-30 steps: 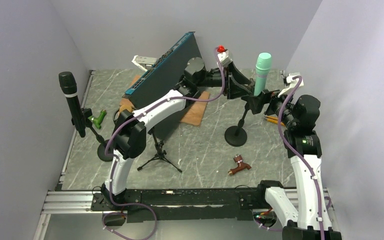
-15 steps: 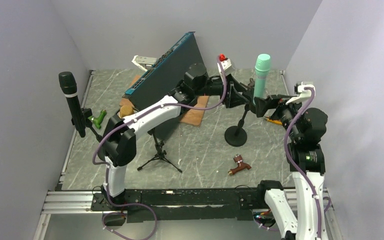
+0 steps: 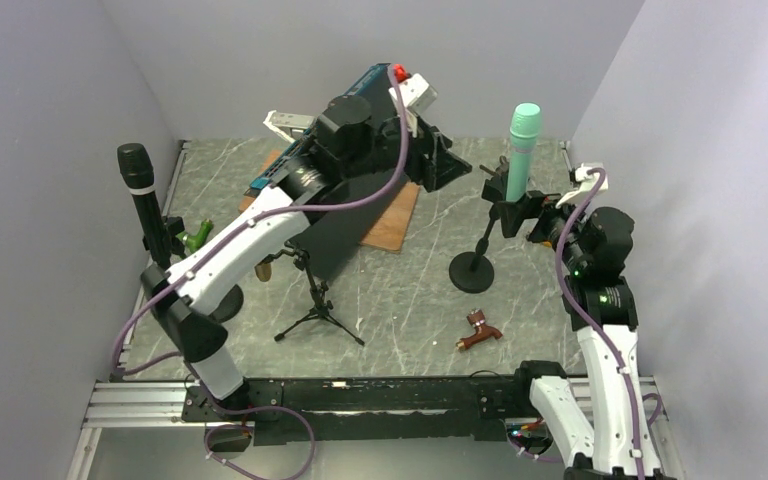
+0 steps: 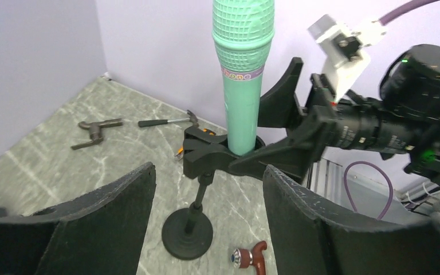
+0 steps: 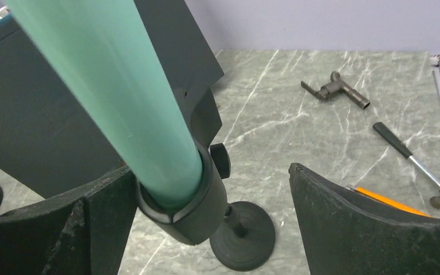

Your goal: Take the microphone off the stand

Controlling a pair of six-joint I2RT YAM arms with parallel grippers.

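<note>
Teal plastic is sitting close against one side of the right gripper [image 5: 206, 172]. Its jaws are standing spread and gripping nothing, with the black clip [image 5: 192, 195] between them just below the microphone [image 5: 109, 86], probably to steady the stand [image 5: 243, 235] rather than to lift. The left gripper [image 4: 207, 169], likewise gaping and empty, is hovering high and well apart, facing the microphone's shaft and drawing back away from it. The microphone is resting upright in the clip, towards the far right corner of the worktop [image 3: 400, 290].
</note>
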